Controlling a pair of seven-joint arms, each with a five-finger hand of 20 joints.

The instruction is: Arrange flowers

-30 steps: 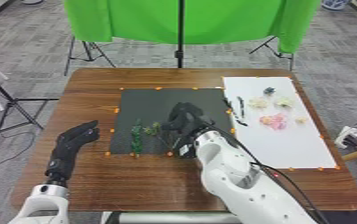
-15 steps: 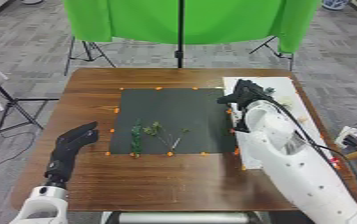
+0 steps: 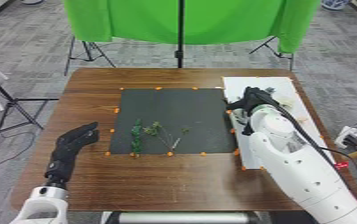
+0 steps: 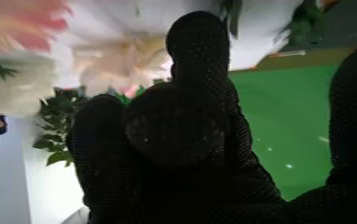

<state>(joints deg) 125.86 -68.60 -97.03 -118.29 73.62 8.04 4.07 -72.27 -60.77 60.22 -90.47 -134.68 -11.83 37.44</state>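
In the head view, the right hand [image 3: 253, 99] is over the white sheet's left part, hiding some flowers beneath it. Its fingers are loosely bent and hold nothing. A pale flower [image 3: 285, 102] shows beside it. On the dark mat lie a green leafy stem [image 3: 136, 136] and thin branching sprigs [image 3: 152, 129]. The left hand [image 3: 75, 140], relaxed and open, is left of the mat. In the right wrist view, the right hand [image 4: 201, 60] has a pink flower [image 4: 14, 22], a white flower [image 4: 23, 82], a cream flower [image 4: 117, 62] and green leaves [image 4: 59, 122] beyond its fingers.
The dark mat [image 3: 170, 107] and the white sheet [image 3: 245, 81] lie side by side on the brown table [image 3: 139, 182], with orange markers along their edges. A green cloth [image 3: 139, 20] hangs behind the table on a stand.
My right hand has moved from the dark mat across to the white sheet, shifting slightly there since. Thin sprigs it had covered on the mat are now uncovered. The left hand has kept still.
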